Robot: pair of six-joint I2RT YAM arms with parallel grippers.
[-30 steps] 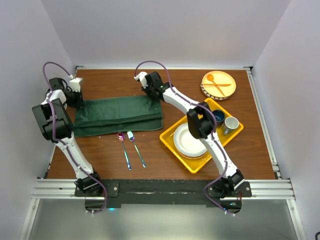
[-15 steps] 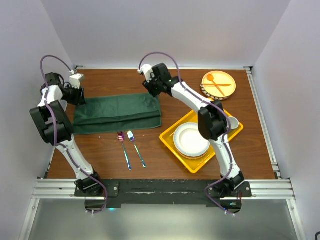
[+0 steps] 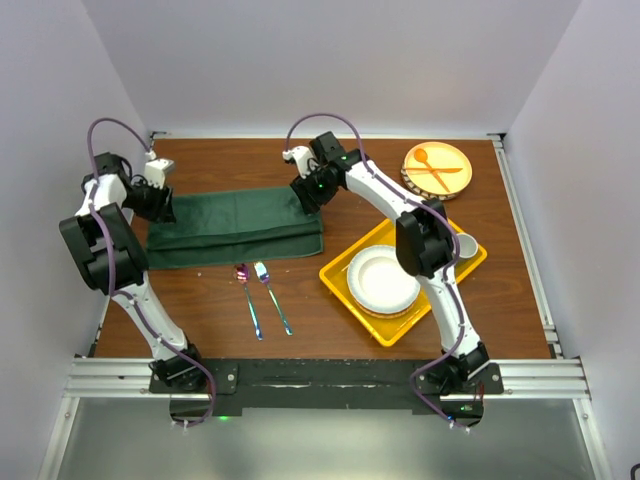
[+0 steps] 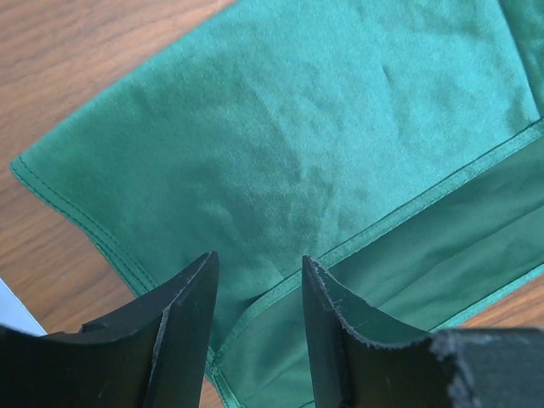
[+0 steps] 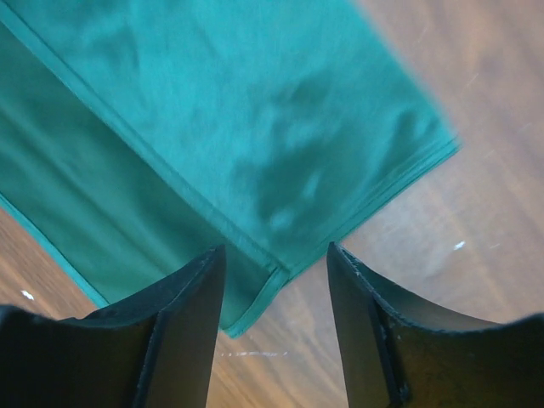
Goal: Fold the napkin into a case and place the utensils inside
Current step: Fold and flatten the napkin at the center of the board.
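The napkin (image 3: 235, 226) lies flat on the table as a long dark green band, folded so a hemmed upper layer overlaps a lower one. My left gripper (image 3: 160, 205) hovers over its left end and is open, with the napkin (image 4: 280, 127) under my left gripper (image 4: 259, 263) and nothing between the fingers. My right gripper (image 3: 306, 194) is open above the right end. There the napkin (image 5: 212, 110) ends in a corner just below my right gripper (image 5: 274, 255). The utensils lie in front of the cloth: an iridescent spoon (image 3: 247, 297) and fork (image 3: 272, 297).
A yellow tray (image 3: 333, 275) at the right holds a white plate (image 3: 380, 280), a white cup (image 3: 462, 247) and a blue bowl (image 3: 437, 232). An orange plate (image 3: 437, 168) with an orange spoon and fork sits at the back right.
Both grippers have opened and let go of the napkin's far corners. The cloth now lies about as wide as before. The right arm has shifted slightly right.
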